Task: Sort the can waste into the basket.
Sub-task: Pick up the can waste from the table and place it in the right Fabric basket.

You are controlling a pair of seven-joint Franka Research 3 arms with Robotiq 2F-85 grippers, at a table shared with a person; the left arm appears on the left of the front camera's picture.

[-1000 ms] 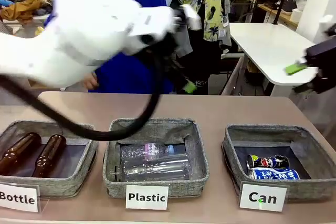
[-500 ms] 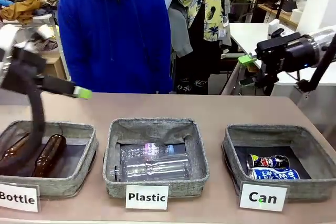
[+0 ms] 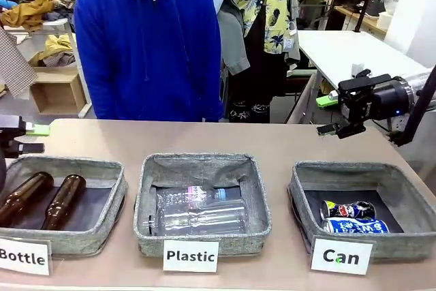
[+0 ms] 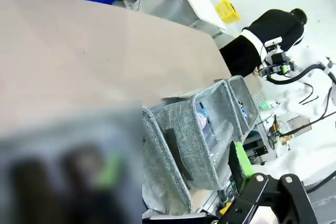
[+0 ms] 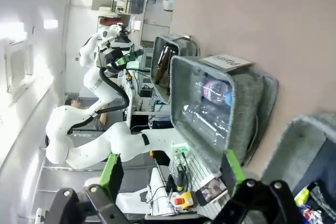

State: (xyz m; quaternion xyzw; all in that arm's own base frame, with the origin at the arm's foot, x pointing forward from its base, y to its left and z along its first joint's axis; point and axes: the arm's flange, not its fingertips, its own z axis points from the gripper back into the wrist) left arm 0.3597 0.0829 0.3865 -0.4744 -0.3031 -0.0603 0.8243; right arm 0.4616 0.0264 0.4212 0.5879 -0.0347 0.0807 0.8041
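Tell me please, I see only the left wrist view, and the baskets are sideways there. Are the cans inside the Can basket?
Observer: Yes. The front view shows the blue can and the crushed can lying side by side in the basket.
Operator: Does the right gripper hold anything?
Observer: No. The right wrist view shows the right gripper open, nothing between its fingers.
Operator: Where is it?
Observer: In the front view, raised near the far right edge of the table, beyond the basket.
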